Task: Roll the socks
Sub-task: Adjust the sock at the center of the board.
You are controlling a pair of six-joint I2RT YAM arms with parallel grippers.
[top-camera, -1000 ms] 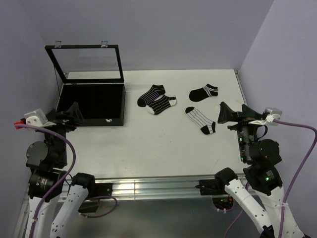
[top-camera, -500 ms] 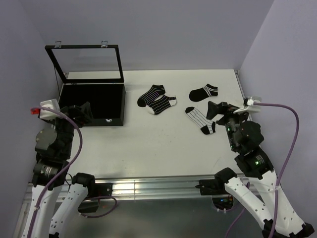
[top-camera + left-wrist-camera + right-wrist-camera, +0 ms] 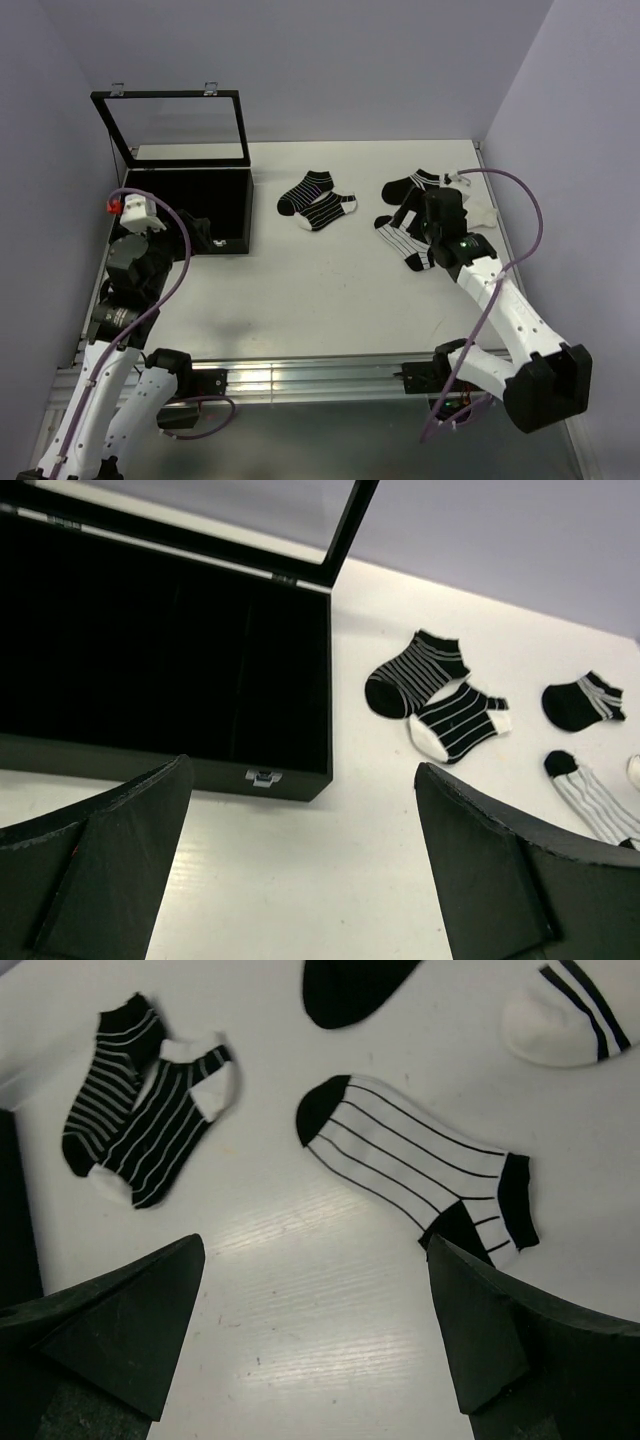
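Several socks lie flat at the back of the white table. A black sock with white stripes (image 3: 305, 190) overlaps a second black striped sock with white toe and heel (image 3: 330, 210). A black sock (image 3: 402, 187) with a white-striped cuff and a white sock with black stripes (image 3: 400, 240) lie to their right. My right gripper (image 3: 412, 220) hangs open and empty over the white sock (image 3: 420, 1165); the striped pair (image 3: 140, 1130) is to its left. My left gripper (image 3: 198, 235) is open and empty at the front of the black case; the socks (image 3: 440, 695) lie ahead to its right.
A black case (image 3: 185, 205) with its glass lid (image 3: 175, 125) raised stands at the back left; its front latch (image 3: 262, 777) faces my left gripper. Purple walls close the back and right. A metal rail (image 3: 300, 380) runs along the near table edge.
Both arms have come down. My right gripper has moved left to above the white sock. My left gripper has moved right, towards the case's front.
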